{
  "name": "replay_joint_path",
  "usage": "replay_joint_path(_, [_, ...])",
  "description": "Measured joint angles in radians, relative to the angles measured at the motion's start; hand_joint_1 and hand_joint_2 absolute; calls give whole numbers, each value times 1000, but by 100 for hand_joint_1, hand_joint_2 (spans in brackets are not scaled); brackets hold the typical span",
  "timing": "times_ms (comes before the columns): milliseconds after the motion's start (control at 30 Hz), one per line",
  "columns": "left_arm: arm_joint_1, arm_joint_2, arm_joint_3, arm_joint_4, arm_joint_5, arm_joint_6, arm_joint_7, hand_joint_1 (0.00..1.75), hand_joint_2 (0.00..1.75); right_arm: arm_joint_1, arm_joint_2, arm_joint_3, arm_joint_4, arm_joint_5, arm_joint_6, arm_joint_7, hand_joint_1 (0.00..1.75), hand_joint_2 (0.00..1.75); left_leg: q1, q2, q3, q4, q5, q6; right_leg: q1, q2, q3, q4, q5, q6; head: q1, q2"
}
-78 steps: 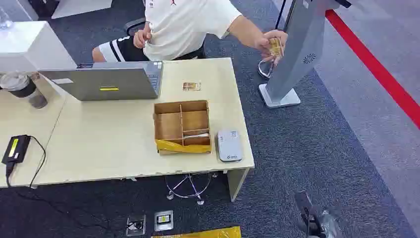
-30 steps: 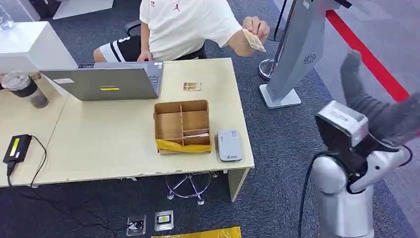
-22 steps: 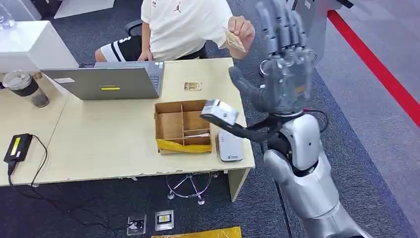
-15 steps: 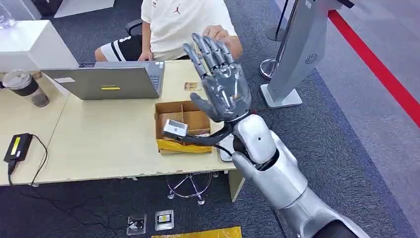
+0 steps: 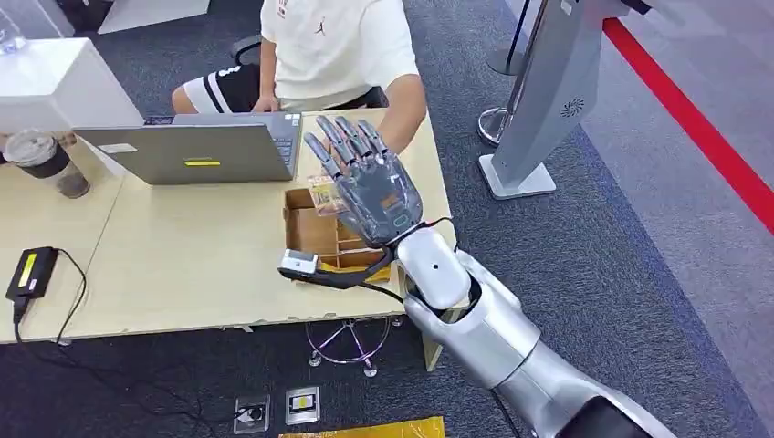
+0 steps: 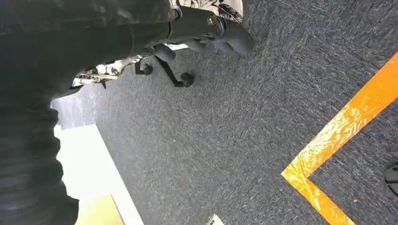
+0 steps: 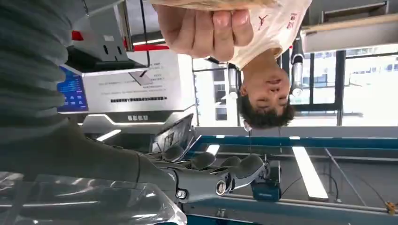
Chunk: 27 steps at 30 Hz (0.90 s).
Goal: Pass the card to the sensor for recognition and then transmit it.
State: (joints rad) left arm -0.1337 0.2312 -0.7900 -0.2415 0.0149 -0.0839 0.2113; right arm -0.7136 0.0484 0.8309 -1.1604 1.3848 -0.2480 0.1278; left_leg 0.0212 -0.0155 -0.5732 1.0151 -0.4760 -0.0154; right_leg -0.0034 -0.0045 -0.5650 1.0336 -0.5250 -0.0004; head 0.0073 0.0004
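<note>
My right hand (image 5: 370, 192) is raised over the table with its palm down and its fingers (image 7: 211, 173) spread, holding nothing. It hovers above the cardboard box (image 5: 306, 233). A person's arm (image 5: 402, 114) reaches down behind it. A yellowish card (image 5: 324, 193) shows at the hand's left edge. In the right wrist view the person's hand (image 7: 206, 28) pinches that card (image 7: 211, 3) close above my fingers. Whether the card touches my palm cannot be told. My left hand (image 6: 206, 26) hangs over the carpet with nothing in it.
A laptop (image 5: 201, 151) stands open at the back of the beige table (image 5: 183, 274). A lidded cup (image 5: 41, 162) and a black device (image 5: 27, 272) are at the left. A grey kiosk (image 5: 548, 91) stands right of the table. Orange floor tape (image 6: 347, 140) crosses the carpet.
My right arm has swung in from the right and now holds its hand over the box. The person has brought the card from the kiosk side down to my hand.
</note>
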Motion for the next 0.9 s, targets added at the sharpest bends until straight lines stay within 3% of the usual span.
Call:
replay_joint_path(333, [0,0,-2,2,14,1,2,0,175,-21,5,11,73,-21,-58,-5,0,175,0,0,0,0,0,0,0,0,0,0,0,0,0,0])
replay_joint_path(367, [0,0,-2,2,15,2,2,0,175,-22,6,14,81,-25,-64,-5,14,175,0,0,0,0,0,0,0,0,0,0,0,0,0,0])
replay_joint_path(400, [0,0,-2,2,16,3,2,0,175,-24,8,14,89,-30,-70,-6,45,175,0,0,0,0,0,0,0,0,0,0,0,0,0,0])
replay_joint_path(433, [0,0,-2,2,16,4,2,0,175,-27,10,15,101,-33,-74,-6,89,175,0,0,0,0,0,0,0,0,0,0,0,0,0,0])
replay_joint_path(467, [0,0,-2,2,16,5,2,0,175,-30,12,15,111,-36,-77,-7,154,175,0,0,0,0,0,0,0,0,0,0,0,0,0,0])
replay_joint_path(633, [0,0,-2,6,15,6,2,0,175,-37,14,16,152,-42,-93,-11,171,175,0,0,0,0,0,0,0,0,0,0,0,0,0,0])
replay_joint_path(700, [0,0,-2,7,14,6,2,0,175,-37,14,16,161,-44,-97,-11,164,175,0,0,0,0,0,0,0,0,0,0,0,0,0,0])
replay_joint_path(900, [-1,0,-7,7,12,7,2,0,175,-38,13,16,182,-51,-108,-11,168,175,0,1,0,0,0,0,0,1,-1,0,0,0,0,0])
